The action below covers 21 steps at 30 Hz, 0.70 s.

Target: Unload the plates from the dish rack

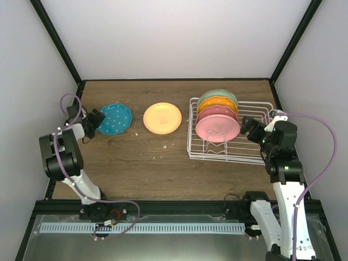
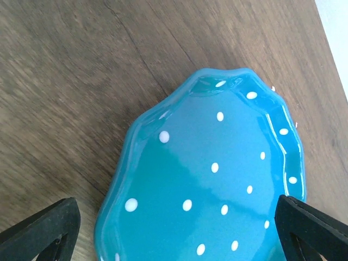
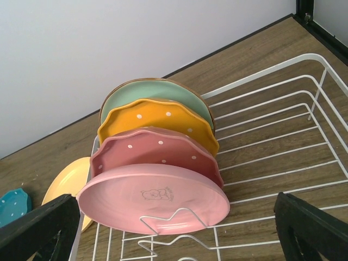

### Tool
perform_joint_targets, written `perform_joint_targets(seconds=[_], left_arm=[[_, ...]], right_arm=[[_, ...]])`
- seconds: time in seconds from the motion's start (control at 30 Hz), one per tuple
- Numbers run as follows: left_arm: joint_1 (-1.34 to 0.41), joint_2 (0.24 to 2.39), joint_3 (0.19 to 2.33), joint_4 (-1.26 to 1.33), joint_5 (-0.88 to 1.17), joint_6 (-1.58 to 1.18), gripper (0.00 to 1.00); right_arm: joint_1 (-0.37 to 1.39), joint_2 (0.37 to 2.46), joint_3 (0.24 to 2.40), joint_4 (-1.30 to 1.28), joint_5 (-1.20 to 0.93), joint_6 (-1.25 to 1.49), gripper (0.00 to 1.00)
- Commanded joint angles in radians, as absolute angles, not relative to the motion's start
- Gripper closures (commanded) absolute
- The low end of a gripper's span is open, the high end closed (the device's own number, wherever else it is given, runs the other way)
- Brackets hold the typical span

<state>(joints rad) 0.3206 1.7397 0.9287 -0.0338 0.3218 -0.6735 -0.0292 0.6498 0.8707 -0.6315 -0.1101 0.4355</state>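
Unloading in mid-course, two plates out and four to go. The dotted teal plate (image 1: 115,119) lay flat on the wooden table (image 1: 163,163) at the far left, and the peach plate (image 1: 162,118) lay flat near it, close beside the dish rack (image 1: 255,109). In the rack, at its left end, four plates stood on edge between the wire dividers: nearest my right wrist camera the pink plate (image 3: 155,198), behind it the dotted maroon plate (image 3: 157,149), then the dotted orange plate (image 3: 157,122), and last the mint green plate (image 3: 152,92).

As I judged it, the step in hand was the setting-down of the teal plate, with the pink one next in line.

My left gripper (image 1: 97,120) hovered at the teal plate's left edge, jaws spread wide. In the left wrist view one fingertip (image 2: 41,231) stood over bare wood and the other at the plate's rim. I gripped nothing, and whether that second tip touched the rim I could not tell.

My right gripper (image 1: 249,128) hung over the rack just right of the pink plate, jaws likewise spread wide and empty, touching neither plate nor wire.

The next move called for my right jaws to advance on the pink plate's rim, close across its thickness clear of the divider in front, and lift it straight up before carrying it to the table.
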Motion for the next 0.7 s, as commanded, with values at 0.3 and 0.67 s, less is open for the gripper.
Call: perform_joint_targets(seconds=[0.3,0.67], left_arm=[[0.125,1.610,1.248,0.161,0.459,-0.264,0.00],[-0.499,1.720,1.542,-0.270,0.683,0.618,0.00]], right_arm=[[-0.020,0.631,0.891,-0.644,-0.108,0.441,0.00],[-0.020,0.619,0.911,-0.657,-0.095,0.423,0.00]])
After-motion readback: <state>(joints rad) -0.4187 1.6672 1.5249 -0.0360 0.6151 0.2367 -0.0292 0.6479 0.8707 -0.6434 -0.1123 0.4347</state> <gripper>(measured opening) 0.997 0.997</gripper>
